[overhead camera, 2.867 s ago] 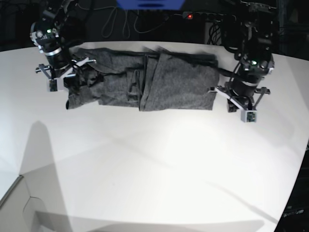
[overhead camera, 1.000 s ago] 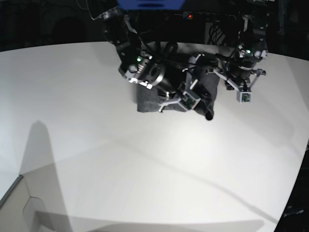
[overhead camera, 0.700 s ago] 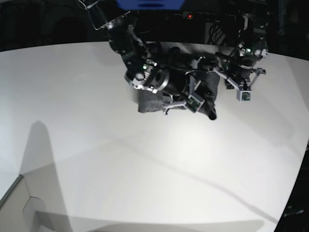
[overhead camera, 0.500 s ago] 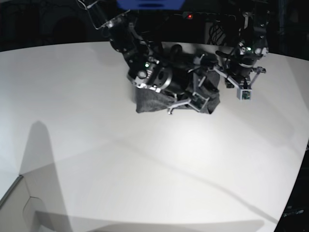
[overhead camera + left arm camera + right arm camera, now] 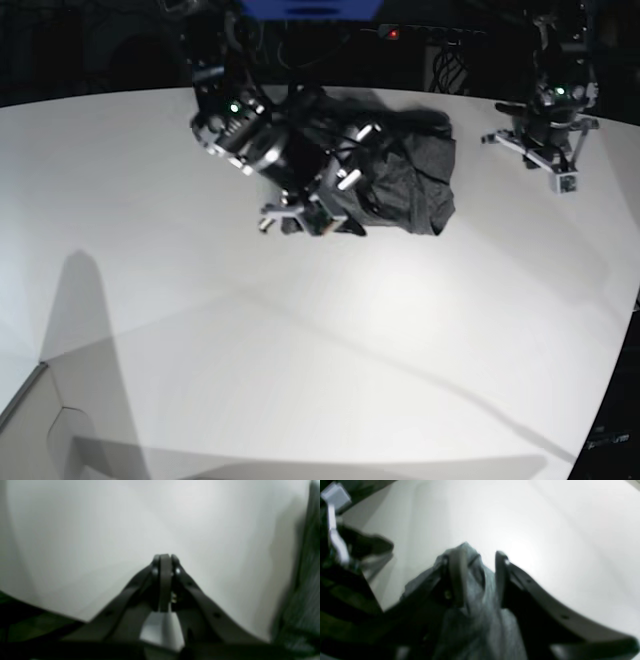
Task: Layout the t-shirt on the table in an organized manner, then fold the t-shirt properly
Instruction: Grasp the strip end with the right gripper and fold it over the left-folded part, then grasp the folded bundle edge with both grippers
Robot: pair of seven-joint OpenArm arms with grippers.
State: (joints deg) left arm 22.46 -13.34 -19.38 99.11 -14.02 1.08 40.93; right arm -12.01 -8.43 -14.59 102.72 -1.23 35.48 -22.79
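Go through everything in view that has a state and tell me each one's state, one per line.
t-shirt: folded into a compact bundle, lying on the table.
left end effector: shut, empty, off the shirt.
right end effector: jaws apart, nothing between them.
table: bearing the shirt.

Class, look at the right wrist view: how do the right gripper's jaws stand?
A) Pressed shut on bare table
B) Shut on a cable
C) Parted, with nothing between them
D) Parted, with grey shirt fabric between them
C: the right gripper shows its two fingers apart, with nothing between them above the white table.
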